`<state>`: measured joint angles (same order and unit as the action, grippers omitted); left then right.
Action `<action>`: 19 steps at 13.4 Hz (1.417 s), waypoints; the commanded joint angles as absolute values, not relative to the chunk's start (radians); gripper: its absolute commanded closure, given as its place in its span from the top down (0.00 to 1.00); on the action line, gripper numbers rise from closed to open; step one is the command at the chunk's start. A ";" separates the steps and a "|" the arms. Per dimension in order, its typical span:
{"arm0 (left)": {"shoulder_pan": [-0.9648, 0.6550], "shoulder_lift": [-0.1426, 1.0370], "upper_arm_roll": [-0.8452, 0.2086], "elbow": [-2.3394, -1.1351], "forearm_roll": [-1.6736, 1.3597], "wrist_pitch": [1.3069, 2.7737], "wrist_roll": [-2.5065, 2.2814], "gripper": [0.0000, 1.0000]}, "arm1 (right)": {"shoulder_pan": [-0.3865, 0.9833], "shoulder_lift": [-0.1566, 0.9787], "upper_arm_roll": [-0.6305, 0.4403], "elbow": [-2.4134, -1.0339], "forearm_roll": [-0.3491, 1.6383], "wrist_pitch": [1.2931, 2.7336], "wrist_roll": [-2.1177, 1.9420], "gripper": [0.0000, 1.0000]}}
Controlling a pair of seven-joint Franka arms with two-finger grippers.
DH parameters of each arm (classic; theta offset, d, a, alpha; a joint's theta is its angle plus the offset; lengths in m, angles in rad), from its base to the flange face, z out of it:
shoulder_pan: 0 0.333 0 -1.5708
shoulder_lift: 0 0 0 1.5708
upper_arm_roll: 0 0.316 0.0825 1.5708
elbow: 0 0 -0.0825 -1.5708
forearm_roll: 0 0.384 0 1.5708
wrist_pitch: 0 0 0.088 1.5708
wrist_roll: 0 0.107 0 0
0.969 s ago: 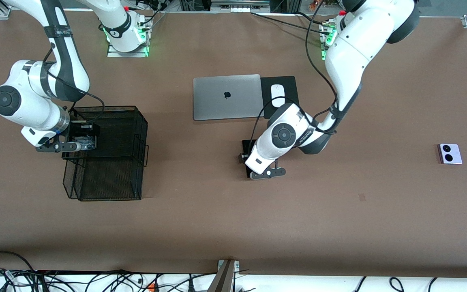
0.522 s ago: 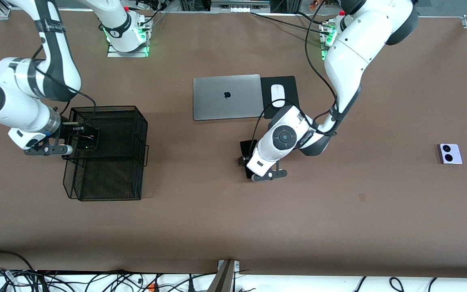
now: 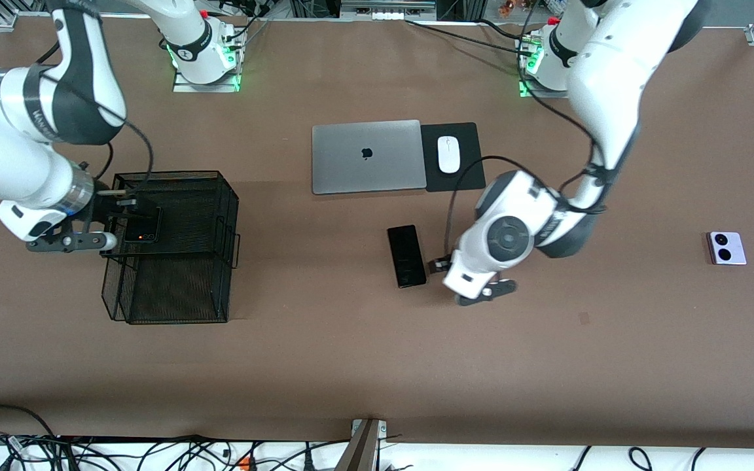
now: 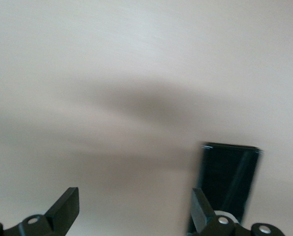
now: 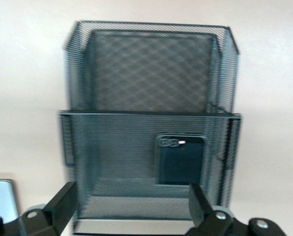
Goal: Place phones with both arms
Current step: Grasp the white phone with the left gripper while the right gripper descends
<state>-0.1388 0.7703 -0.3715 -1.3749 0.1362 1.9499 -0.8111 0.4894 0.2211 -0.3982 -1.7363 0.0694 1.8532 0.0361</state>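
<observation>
The small squarish black phone (image 3: 141,233) lies in the black mesh basket (image 3: 174,175), in its upper tier; it also shows in the right wrist view (image 5: 180,160). My right gripper (image 3: 115,219) is open and empty, over the basket's edge beside that phone (image 5: 132,204). The long slim black phone (image 3: 407,256) lies flat on the table in the middle. My left gripper (image 3: 438,265) is open and empty just beside it (image 4: 134,211); the slim phone (image 4: 230,182) lies by one finger. The lilac-white phone (image 3: 726,248) lies at the left arm's end of the table.
A shut silver laptop (image 3: 366,156) and a white mouse (image 3: 448,154) on a black pad (image 3: 468,176) lie farther from the front camera than the slim phone. The basket (image 5: 146,73) fills the right wrist view.
My left gripper has come off the slim phone and moved toward the left arm's end, leaving it on the table. My right gripper let go of the small black phone and drew back.
</observation>
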 commanded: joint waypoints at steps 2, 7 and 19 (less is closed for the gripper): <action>-0.014 0.693 -0.371 -1.400 0.152 1.786 -0.596 1.00 | 0.644 0.248 -0.402 -1.666 0.081 1.824 0.288 1.00; 0.060 0.670 -0.364 -1.408 0.421 1.622 -0.569 1.00 | 0.837 0.489 -0.400 -1.424 0.138 1.827 0.688 1.00; 0.289 0.699 -0.230 -1.417 0.678 1.730 -0.228 1.00 | 1.019 0.768 -0.272 -1.241 0.133 2.173 0.686 1.00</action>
<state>0.2007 0.7037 -0.2168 -1.3961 0.6646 1.6632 -0.3505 1.0256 0.7427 -0.2947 -1.2729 0.1245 2.1382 0.7631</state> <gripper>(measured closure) 0.000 0.000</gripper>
